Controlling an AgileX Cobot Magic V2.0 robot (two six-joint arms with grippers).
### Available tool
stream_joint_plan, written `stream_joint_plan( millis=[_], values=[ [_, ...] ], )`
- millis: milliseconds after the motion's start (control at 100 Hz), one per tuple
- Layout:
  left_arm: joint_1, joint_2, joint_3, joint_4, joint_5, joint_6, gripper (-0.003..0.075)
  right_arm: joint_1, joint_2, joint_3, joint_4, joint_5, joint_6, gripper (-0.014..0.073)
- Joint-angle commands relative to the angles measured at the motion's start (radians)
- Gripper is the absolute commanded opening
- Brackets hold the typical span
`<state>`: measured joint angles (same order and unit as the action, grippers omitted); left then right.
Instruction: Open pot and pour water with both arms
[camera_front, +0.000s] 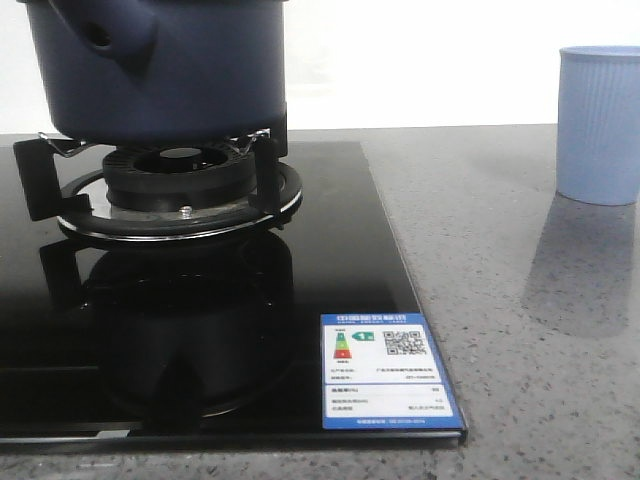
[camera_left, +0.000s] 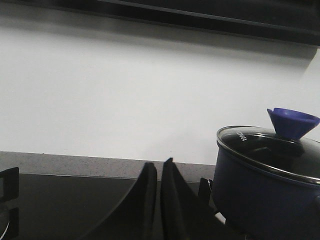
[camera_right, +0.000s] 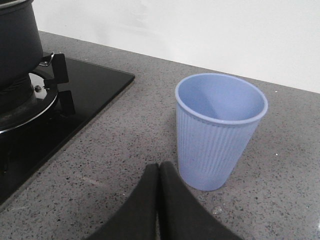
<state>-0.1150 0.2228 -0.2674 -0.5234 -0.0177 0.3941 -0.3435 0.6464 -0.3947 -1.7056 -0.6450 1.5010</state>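
Observation:
The dark navy pot (camera_front: 160, 65) stands on the burner grate at the back left, its stubby holed protrusion (camera_front: 118, 40) facing me. In the left wrist view the pot (camera_left: 265, 200) carries a glass lid (camera_left: 272, 150) with a blue cone knob (camera_left: 292, 122). My left gripper (camera_left: 159, 165) is shut and empty, to the side of the pot and apart from it. My right gripper (camera_right: 159, 167) is shut and empty, low over the counter just beside the light blue ribbed cup (camera_right: 220, 130). The cup (camera_front: 598, 125) looks empty.
A black glass cooktop (camera_front: 200, 330) with a burner ring (camera_front: 180, 195) and black grate arms (camera_front: 35, 180) fills the left. An energy label sticker (camera_front: 388, 372) sits at its front right corner. Grey speckled counter (camera_front: 530, 330) runs to the right; a white wall stands behind.

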Motion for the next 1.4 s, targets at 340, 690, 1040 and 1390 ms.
stream_joint_plan(
  millis=[340,690,1040,1390],
  values=[
    [0.001,0.007,-0.026,-0.007,-0.067,0.003,-0.0016,0.003,-0.003,-0.022,0.046,0.012,-0.012,-0.0061],
    [0.075,-0.075,0.092,0.364,0.047,-0.198,-0.0016,0.003,-0.003,-0.022,0.046,0.012,-0.012,-0.0061],
    [0.106,-0.251,0.283,0.385,-0.006,-0.219,-0.0016,0.003,-0.003,-0.022,0.046,0.012,-0.012,-0.0061],
    [0.116,-0.251,0.281,0.369,0.111,-0.219,-0.0016,0.003,-0.003,-0.022,0.044,0.014,-0.012,-0.0061]
  ],
)
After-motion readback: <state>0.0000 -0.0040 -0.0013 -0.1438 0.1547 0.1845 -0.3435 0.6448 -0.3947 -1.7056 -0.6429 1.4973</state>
